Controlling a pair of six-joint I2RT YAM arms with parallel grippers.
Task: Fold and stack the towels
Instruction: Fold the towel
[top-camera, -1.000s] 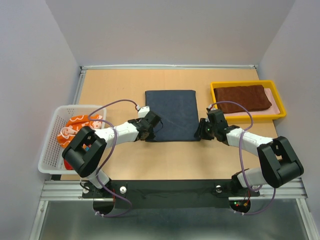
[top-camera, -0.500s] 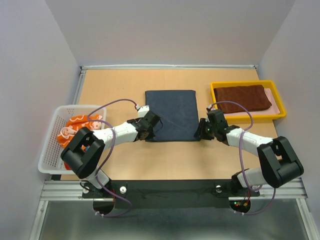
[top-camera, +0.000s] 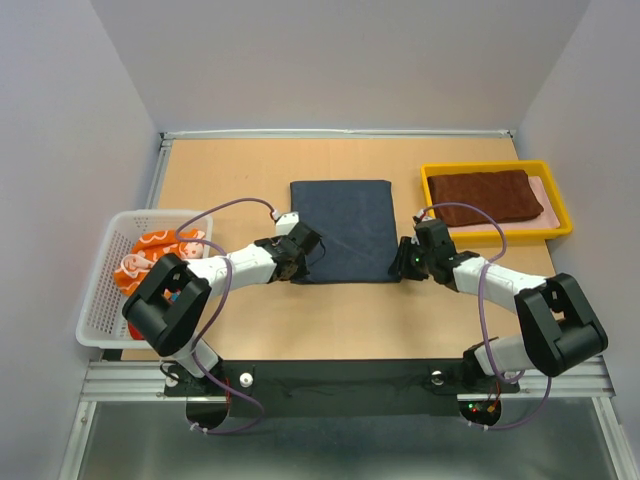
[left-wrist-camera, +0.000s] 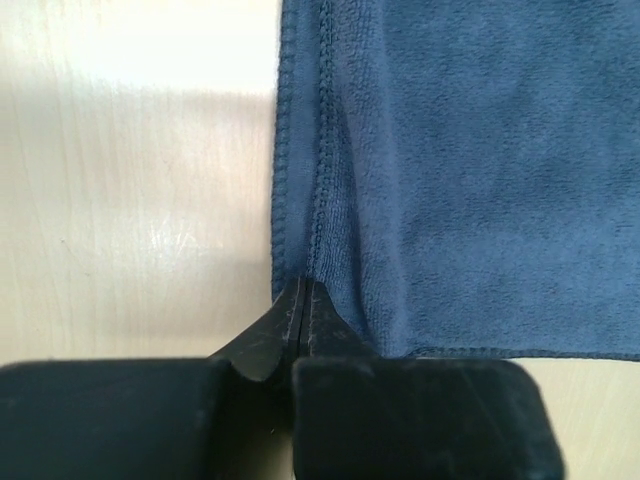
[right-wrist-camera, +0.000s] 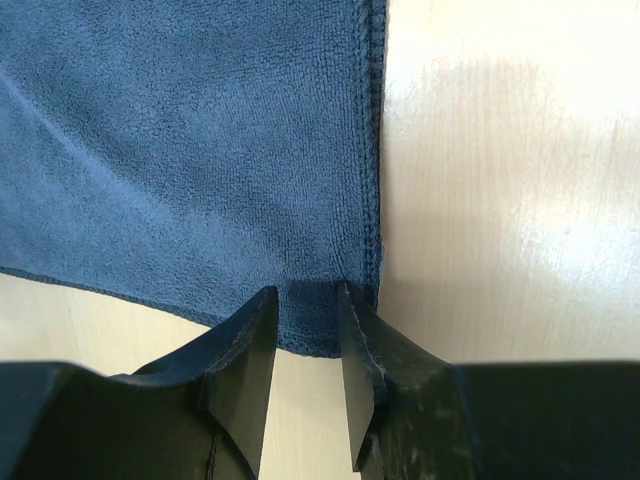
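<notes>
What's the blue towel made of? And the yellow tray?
The blue towel looks like soft, fuzzy microfiber or terry cloth: matte nap, stitched hem. The yellow tray seems to be smooth, hard plastic, judging by its even bright color and thin rim.

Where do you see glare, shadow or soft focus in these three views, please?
Top external: even light, sharp throughout, only faint shadows on the table. Left wrist: glare whitens the table's upper left; the navy towel is crisp, the left gripper dark and slightly soft. Right wrist: a glare patch on the table at right; the right gripper is underexposed.
</notes>
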